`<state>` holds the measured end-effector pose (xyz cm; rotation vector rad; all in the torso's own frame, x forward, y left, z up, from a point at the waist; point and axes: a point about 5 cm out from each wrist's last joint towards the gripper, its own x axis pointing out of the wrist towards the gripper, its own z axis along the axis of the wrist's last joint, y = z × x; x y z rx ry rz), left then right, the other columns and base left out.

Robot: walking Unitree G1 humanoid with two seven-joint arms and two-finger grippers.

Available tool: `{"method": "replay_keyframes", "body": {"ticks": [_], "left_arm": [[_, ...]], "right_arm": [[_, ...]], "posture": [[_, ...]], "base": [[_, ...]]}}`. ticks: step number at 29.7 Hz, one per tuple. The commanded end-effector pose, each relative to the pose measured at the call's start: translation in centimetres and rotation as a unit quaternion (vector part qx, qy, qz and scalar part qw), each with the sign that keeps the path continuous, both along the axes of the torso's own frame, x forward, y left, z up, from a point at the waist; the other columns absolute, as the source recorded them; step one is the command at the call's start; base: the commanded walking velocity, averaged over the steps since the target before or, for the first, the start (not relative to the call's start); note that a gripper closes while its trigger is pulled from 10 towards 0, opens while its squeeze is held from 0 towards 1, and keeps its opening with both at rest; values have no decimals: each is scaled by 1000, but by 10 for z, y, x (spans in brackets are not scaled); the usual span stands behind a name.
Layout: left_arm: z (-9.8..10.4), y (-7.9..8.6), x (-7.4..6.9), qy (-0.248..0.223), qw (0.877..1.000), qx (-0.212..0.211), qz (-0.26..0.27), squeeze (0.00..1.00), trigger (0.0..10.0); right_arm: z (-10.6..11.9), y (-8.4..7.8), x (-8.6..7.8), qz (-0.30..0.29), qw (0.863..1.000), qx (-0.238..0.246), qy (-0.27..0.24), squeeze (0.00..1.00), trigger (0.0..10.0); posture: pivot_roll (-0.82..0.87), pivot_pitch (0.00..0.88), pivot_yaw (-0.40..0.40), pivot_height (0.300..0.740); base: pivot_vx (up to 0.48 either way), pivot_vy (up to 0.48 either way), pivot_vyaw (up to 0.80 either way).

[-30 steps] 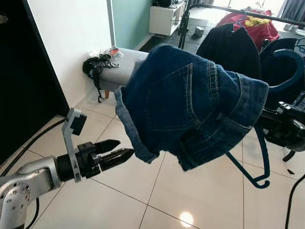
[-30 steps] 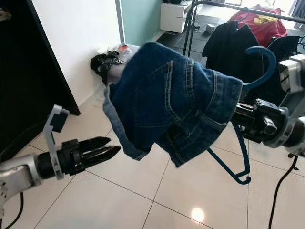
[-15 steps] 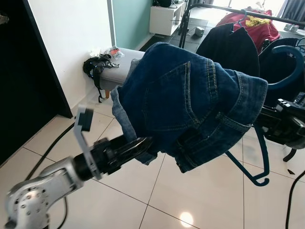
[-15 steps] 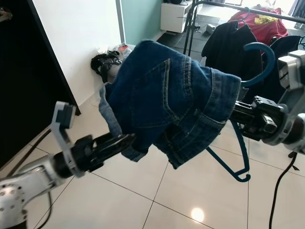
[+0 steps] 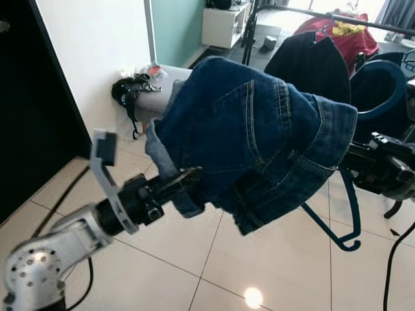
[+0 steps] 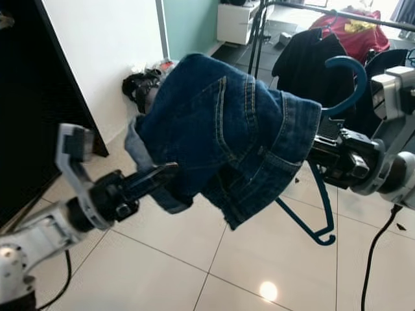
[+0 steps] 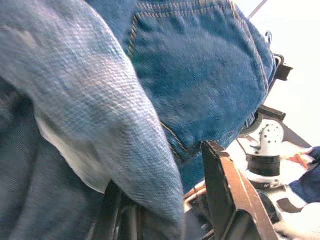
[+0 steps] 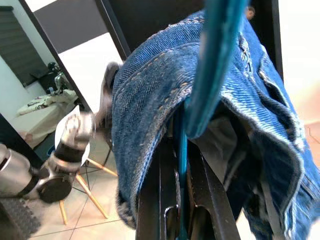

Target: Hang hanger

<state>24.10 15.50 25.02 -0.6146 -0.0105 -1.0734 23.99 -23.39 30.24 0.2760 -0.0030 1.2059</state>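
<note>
Between the two arms, held up over the pale tiled floor (image 5: 214, 272), hangs a teal hanger (image 6: 324, 214) draped with a pair of blue denim shorts (image 5: 259, 142). The right gripper (image 6: 322, 157) comes in from the right side and is clamped on the hanger; in the right wrist view its two black fingers (image 8: 207, 195) sit tight against the thin teal bar that runs between them, with the denim bunched over the top. The hanger's curved hook (image 6: 347, 78) rises above that gripper, and its lower bar and angled end poke out below the shorts towards the floor. The left gripper (image 5: 185, 181) reaches up from lower left, its tips pushed against the lower edge of the shorts at a rolled, paler leg hem (the left wrist view shows one black finger (image 7: 225, 190) beside the cloth and the fabric folded across the space between the fingers, so the pincer stands somewhat parted with denim in the gap, though whether it pinches the cloth I cannot tell). Behind, a clothes rail (image 5: 337, 16) carries a black garment (image 5: 305, 61) and a red one (image 5: 337, 32). A grey bench (image 5: 155, 97) with a dark bag (image 5: 130, 91) on it stands by the white wall (image 5: 97, 45).
</note>
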Motion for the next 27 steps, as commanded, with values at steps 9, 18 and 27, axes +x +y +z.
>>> {"method": "replay_keyframes", "body": {"ticks": [9, 18, 27], "left_arm": [[82, 40, 18, -96, 986, -133, 10, 0, 0], [125, 38, 39, -92, 972, -213, 25, 0, 0], [118, 13, 58, 16, 966, -258, 28, 0, 0]], "right_arm": [[-10, -1, -10, -4, 1000, -14, 0, 0, 10000], [-31, 14, -11, 0, 999, -29, 19, 0, 10000], [-41, 31, -5, -8, 999, -52, 8, 0, 10000]], "posture": [[-42, 89, -32, 740], [-42, 80, -24, 740], [-36, 82, -13, 740]], "base": [[0, 0, 0], [0, 0, 0], [0, 0, 0]]}}
